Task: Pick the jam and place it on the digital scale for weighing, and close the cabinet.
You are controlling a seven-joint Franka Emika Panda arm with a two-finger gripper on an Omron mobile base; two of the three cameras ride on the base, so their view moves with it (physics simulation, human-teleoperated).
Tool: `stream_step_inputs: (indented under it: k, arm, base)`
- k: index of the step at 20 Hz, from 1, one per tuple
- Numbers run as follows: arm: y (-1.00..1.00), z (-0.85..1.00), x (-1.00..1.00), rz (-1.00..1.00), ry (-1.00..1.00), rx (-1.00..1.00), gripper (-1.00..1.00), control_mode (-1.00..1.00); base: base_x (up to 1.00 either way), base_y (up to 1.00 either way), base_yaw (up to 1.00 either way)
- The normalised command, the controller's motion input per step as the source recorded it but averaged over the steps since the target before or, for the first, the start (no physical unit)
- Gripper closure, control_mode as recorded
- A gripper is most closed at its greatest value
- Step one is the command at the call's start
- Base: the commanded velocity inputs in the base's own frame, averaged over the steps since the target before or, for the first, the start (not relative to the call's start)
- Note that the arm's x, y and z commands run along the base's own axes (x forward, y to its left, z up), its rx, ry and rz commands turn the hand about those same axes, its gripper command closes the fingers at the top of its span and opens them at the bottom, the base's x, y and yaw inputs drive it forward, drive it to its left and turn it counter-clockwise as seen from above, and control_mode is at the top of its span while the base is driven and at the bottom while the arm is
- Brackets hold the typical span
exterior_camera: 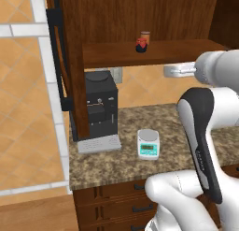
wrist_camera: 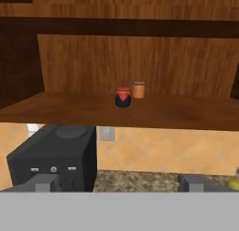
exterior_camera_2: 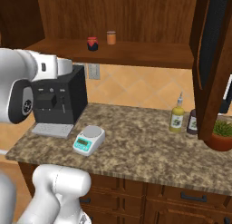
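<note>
Dark wood kitchen, speckled counter (exterior_camera_2: 136, 128); the jam (wrist_camera: 123, 97) sits upright on the cabinet (wrist_camera: 140, 57) shelf, straight ahead of and above the wide-open gripper (wrist_camera: 119, 182); orange jar (wrist_camera: 138, 90) just beside it on the right, slightly farther; digital scale (exterior_camera: 148, 143) down on the counter by the coffee machine (exterior_camera: 99, 106); nothing blocking.

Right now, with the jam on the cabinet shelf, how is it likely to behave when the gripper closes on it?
The jam is small and squat, so probably light, rigid and unlikely to tip. Its round body might slip or twist between flat fingers. The orange-brown jar stands close behind it and could get nudged.
</note>
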Motion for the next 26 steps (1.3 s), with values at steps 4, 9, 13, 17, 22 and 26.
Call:
stream_step_inputs:
  k: [4,9,13,17,22,26]
  arm:
    - [-0.03,0.11,0.41,0.00,0.07,0.00,-1.00,-1.00]
    - [-0.01,0.02,0.49,0.00,0.02,0.00,-1.00,-1.00]
    - [0.00,0.00,0.63,0.00,0.01,0.00,-1.00,-1.00]
    - [0.00,0.01,0.62,0.00,0.02,0.00,-1.00,-1.00]
    - [0.00,0.00,0.64,0.00,0.01,0.00,-1.00,-1.00]
    - [0.00,0.00,0.79,0.01,0.03,0.00,-1.00,-1.00]
  base:
    - [0.00,0.00,0.00]
    - [0.00,0.00,0.00]
    - [0.00,0.00,0.00]
    - [0.00,0.00,0.00]
    - [0.00,0.00,0.00]
    - [0.00,0.00,0.00]
